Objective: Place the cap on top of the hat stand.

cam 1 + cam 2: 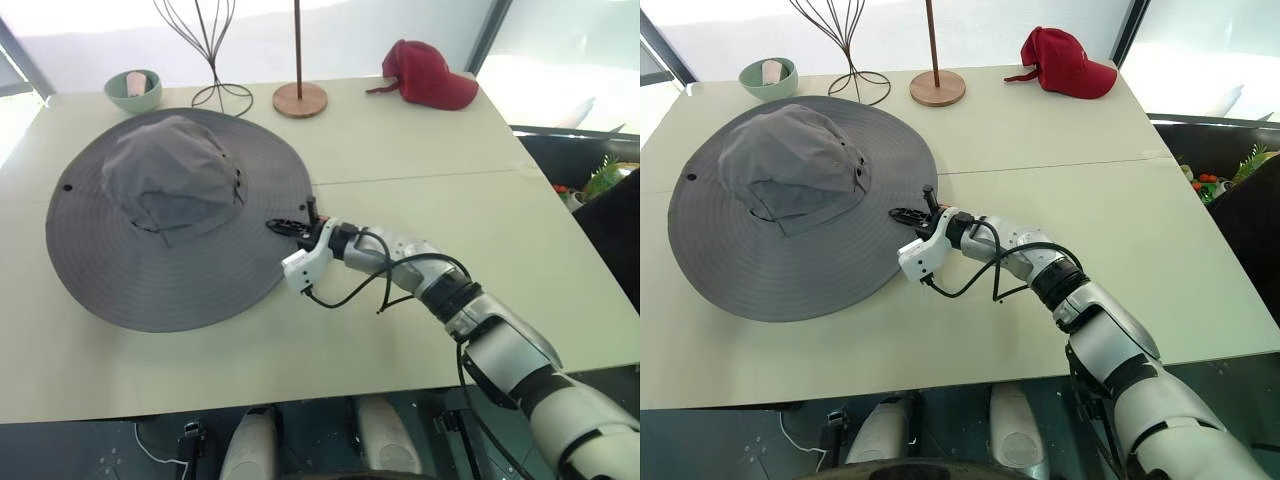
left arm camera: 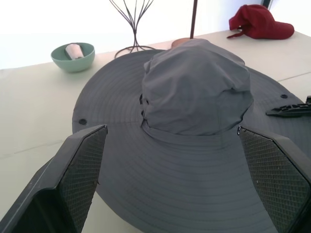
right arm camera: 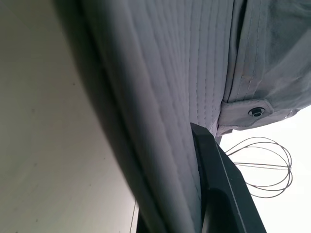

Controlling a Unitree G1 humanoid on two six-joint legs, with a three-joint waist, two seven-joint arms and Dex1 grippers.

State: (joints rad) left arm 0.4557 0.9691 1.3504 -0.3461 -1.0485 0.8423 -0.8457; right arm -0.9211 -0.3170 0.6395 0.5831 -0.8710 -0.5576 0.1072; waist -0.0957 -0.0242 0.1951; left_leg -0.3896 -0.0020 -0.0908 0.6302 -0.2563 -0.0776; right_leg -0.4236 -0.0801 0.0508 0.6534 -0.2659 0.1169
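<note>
Grey cap (image 1: 170, 215) single on table (image 1: 400, 150), right end effector (image 1: 300, 222) pinching its brim, left end effector (image 2: 170, 184) spread wide, empty.

matt grey cloth cap (image 1: 170, 215), thin black wire hat stand (image 3: 265, 167), smooth table (image 1: 420, 140)

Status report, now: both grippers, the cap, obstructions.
Right gripper shut on the cap at its brim. Left gripper open, facing the crown. Cap lies on the table. Hat stand glimpsed beyond the brim.

Wide-brimmed grey fabric sun hat (image 2: 194, 97) on table | open left gripper (image 2: 170, 179) before brim | green bowl (image 2: 73, 56), red baseball cap (image 2: 260, 22) behind
</note>
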